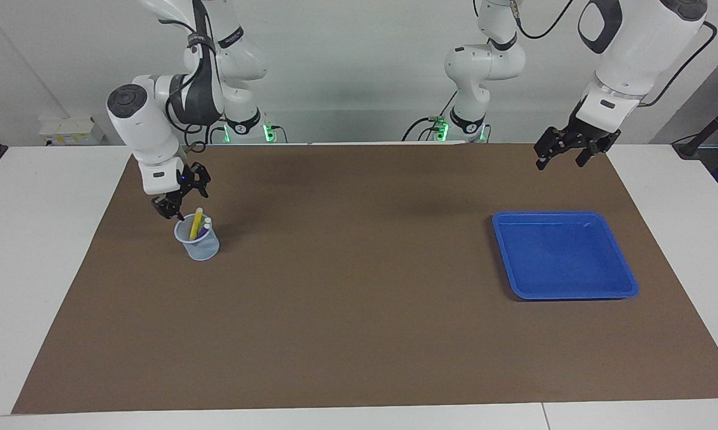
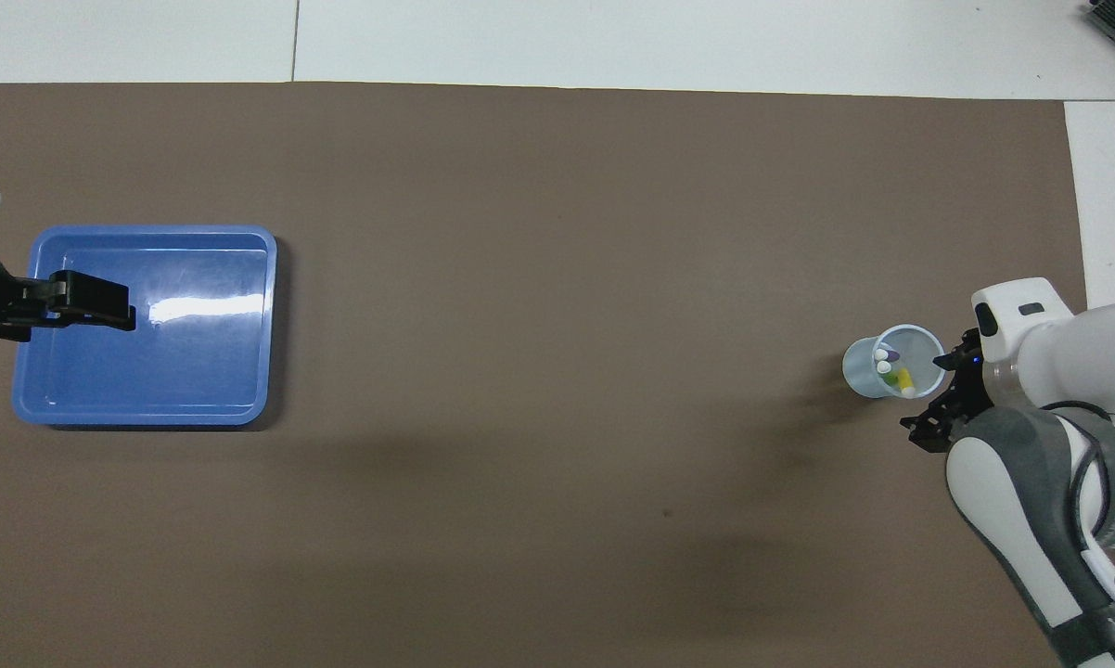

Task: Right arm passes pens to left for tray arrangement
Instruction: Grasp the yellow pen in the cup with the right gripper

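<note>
Pens (image 1: 199,224): three, upright in a clear cup (image 1: 198,245) at the right arm's end of the bench. Right gripper (image 1: 177,200), fingers apart and empty, at the cup's four o'clock in the overhead view. Left gripper (image 1: 565,149), fingers apart, waits near the tray (image 1: 565,255).

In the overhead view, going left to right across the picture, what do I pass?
Left gripper over the tray → bare brown mat → cup holding the pens → right gripper beside the cup.
</note>
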Controlling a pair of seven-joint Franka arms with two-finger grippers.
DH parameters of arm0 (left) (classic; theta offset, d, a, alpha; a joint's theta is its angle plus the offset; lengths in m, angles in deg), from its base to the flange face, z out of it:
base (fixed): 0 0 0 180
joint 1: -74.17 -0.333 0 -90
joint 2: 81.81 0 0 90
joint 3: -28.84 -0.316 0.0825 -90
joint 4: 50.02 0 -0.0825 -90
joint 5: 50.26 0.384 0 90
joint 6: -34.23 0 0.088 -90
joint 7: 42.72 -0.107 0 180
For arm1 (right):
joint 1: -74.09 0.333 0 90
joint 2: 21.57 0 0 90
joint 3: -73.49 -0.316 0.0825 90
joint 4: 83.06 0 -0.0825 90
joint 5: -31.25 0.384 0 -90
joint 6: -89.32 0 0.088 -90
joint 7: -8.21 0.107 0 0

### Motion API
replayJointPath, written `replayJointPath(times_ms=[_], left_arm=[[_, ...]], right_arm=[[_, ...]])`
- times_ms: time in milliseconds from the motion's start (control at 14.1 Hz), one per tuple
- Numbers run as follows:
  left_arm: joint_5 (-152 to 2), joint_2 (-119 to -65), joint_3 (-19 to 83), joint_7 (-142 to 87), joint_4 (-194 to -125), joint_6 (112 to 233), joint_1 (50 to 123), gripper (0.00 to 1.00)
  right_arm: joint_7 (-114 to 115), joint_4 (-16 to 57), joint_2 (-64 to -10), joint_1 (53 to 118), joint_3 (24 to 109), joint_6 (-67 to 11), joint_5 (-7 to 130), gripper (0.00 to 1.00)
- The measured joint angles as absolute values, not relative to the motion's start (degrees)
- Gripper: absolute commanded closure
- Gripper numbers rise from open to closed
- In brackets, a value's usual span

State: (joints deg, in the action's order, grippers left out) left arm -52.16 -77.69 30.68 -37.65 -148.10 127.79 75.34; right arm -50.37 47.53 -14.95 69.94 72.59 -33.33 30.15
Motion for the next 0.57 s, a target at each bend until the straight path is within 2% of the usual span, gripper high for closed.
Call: replayJointPath(times_ms=[213,569], left_arm=[[-52.2,-77.7,30.6,-37.6,-148.1,127.8,75.3,0.00],[-52.2,-77.7,30.8,-37.6,-148.1,127.9,75.4,0.00]], right_arm=[[-49.6,47.8,-15.2,69.9,72.5,-34.6,30.2,0.26],[-48.6,48.2,-16.2,70.0,72.4,-37.7,30.2,0.26]])
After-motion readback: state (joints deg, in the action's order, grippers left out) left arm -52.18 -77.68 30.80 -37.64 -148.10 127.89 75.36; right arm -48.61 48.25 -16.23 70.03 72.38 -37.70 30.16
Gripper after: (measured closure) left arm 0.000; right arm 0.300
